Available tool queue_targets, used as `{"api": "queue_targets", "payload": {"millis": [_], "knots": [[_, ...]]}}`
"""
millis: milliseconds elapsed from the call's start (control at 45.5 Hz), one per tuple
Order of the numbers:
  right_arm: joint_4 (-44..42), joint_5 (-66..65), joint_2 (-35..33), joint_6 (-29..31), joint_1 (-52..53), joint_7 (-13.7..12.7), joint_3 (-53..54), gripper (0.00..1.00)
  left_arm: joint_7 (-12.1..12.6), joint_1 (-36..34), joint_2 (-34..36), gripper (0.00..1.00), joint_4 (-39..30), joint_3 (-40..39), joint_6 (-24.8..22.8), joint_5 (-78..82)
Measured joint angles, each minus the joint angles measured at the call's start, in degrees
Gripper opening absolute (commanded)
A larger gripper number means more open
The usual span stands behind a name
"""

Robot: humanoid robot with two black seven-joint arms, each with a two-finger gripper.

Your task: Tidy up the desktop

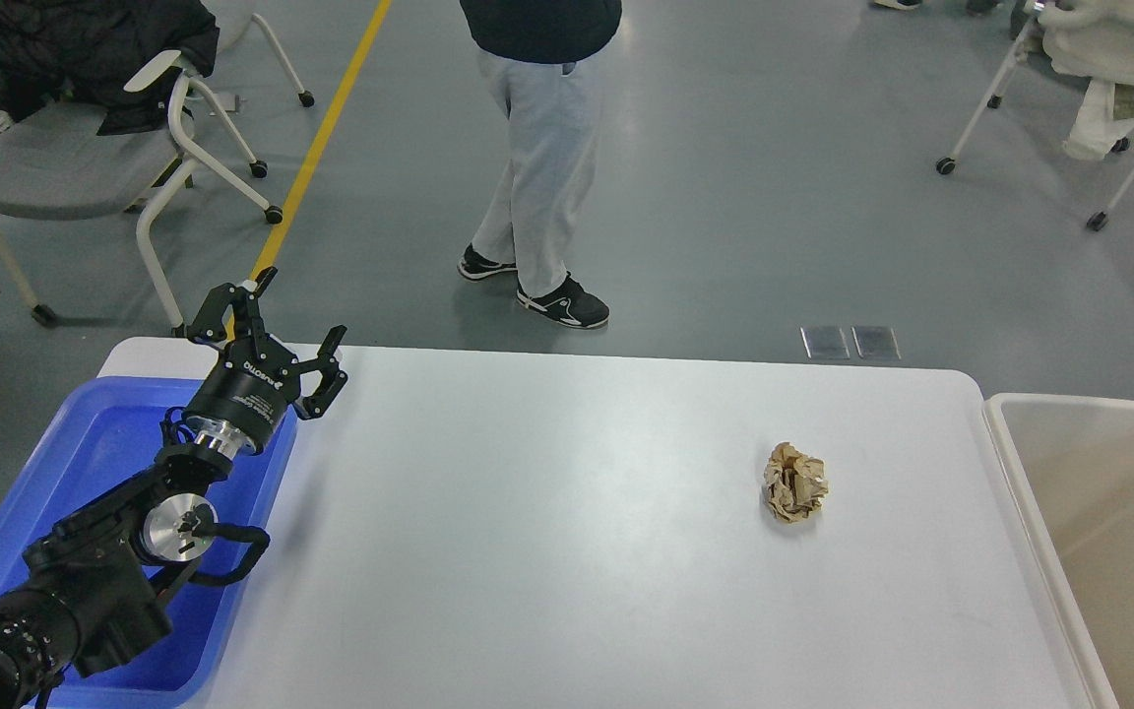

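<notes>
The desktop (547, 532) is a wide white tabletop with rounded corners. A crumpled ball of brown paper (794, 481) lies on its right part. My left gripper (296, 310) is open and empty, held above the far left corner of the desktop, over the far edge of the blue tray (94, 453). It is far to the left of the paper ball. Only the fingertips of my right gripper are in view, at the right edge.
A beige bin (1108, 512) stands off the desktop's right edge. A person (537, 148) walks on the floor beyond the far edge. A grey chair (65, 158) stands at the back left, another chair (1099, 59) at the back right.
</notes>
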Motion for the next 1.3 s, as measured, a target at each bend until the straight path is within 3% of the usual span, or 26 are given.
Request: {"api": "queue_targets", "payload": {"millis": [264,462,1298], "knots": [[6.0,2.9,2.8,8.1,0.2,0.0,4.9,1.00,0.0,0.0,0.0,1.00,0.0,0.0,0.0,0.0],[9.2,3.8,6.5,10.8,-0.8,0.1,7.6,1.00,0.0,0.0,0.0,1.00,0.0,0.0,0.0,0.0],[12.4,3.4,27.1,13.1,-9.7,0.2,11.8,1.00,-0.1,0.0,0.0,1.00,0.0,0.0,0.0,0.0]]}}
